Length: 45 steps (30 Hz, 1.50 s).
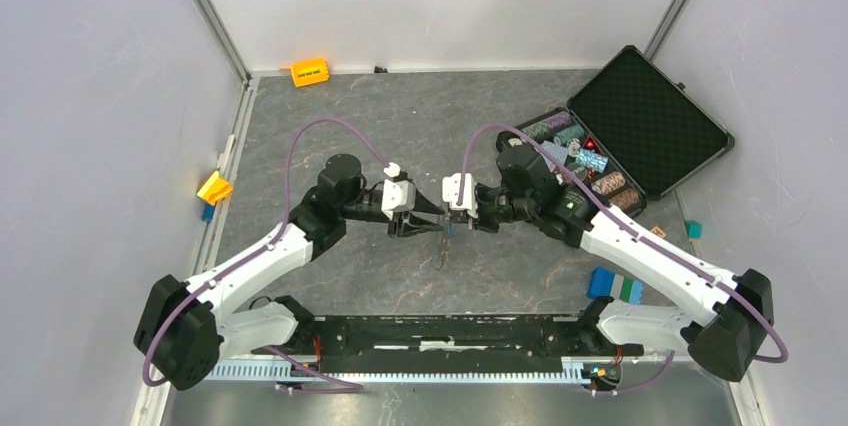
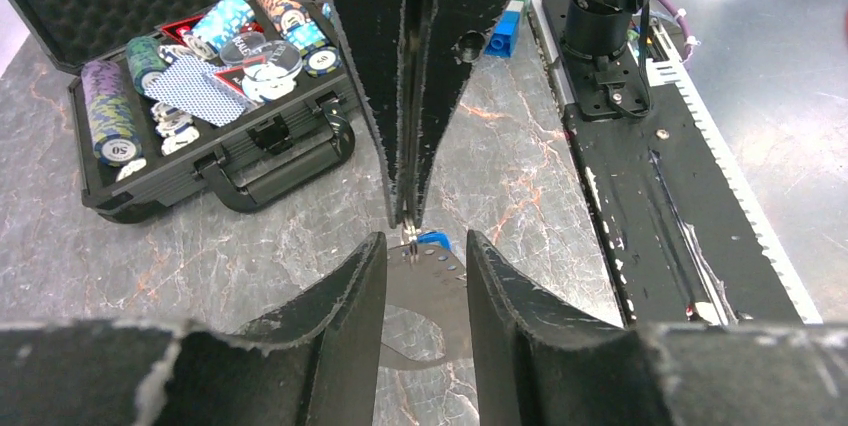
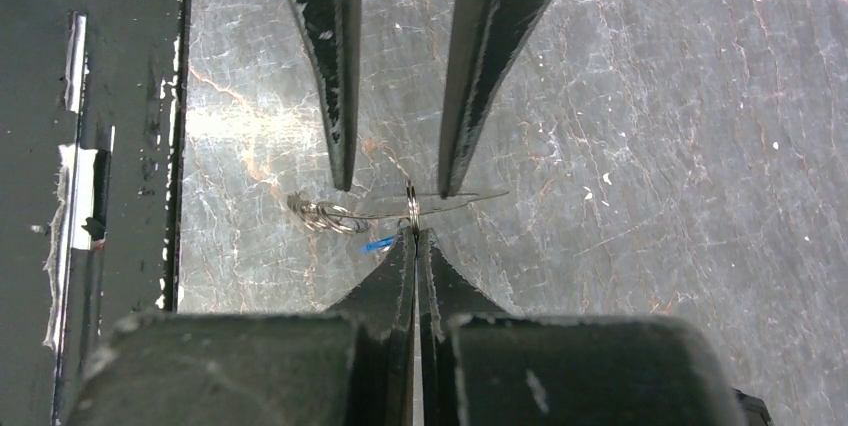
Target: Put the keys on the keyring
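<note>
Seen from above, two white robot arms reach in from the near edge of a dark, marbled table (image 1: 400,106) and meet tip to tip near its middle. The left arm (image 1: 270,246) comes from the left and the right arm (image 1: 640,246) from the right.

The right jaws are pressed together and pinch a small silver keyring (image 3: 411,208) at their very tips. A flat, dark metal key (image 2: 430,296) with holes in it sits just below that ring, above the table. A small blue piece (image 2: 432,238) shows right beside the ring.

The left jaws are spread, one finger on each side of the key. The left wrist camera shows the key filling the gap between them, but I cannot tell whether either finger touches it. From the right wrist camera the key appears edge-on, as a thin line. A little cluster of silver rings (image 3: 320,214) shows at the line's left end. Whether these hang or lie on the table is unclear.

At the far right of the table an open black case (image 1: 650,116) holds stacks of poker chips (image 2: 108,111) and playing cards. An orange block (image 1: 310,72) lies by the back wall, a yellow block (image 1: 214,187) by the left wall, and a blue block (image 1: 614,286) near the right arm.
</note>
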### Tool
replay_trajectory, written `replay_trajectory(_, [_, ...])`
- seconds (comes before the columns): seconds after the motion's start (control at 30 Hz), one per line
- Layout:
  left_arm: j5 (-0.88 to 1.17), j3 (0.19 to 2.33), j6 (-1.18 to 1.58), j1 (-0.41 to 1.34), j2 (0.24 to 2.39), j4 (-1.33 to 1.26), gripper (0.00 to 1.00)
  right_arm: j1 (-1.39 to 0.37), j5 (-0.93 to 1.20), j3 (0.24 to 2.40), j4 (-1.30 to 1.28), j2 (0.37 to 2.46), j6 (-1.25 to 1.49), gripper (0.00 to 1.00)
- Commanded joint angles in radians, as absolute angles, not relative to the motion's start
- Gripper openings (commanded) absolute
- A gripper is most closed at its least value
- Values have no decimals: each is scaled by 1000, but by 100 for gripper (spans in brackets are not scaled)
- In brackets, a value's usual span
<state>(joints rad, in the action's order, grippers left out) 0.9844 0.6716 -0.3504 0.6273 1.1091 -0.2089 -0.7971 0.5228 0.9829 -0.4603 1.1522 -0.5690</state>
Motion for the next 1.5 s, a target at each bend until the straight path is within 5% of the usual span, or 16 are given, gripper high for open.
replay_trajectory(0.0, [937, 710, -403, 648, 1129, -187, 41, -804, 480, 1041, -438, 1163, -553, 0])
replay_trajectory(0.83, [888, 709, -300, 660, 1163, -281, 18, -808, 497, 1043, -435, 1178, -547, 0])
replay_trajectory(1.07, [894, 696, -303, 660, 1157, -282, 2, -808, 505, 1038, -432, 1170, -549, 0])
replay_trajectory(1.33, [1000, 595, -196, 645, 1106, -482, 2, -748, 598, 955, -376, 1104, -531, 44])
replay_trajectory(1.47, [1035, 576, -150, 644, 1106, -551, 2, -700, 705, 908, -342, 1078, -519, 51])
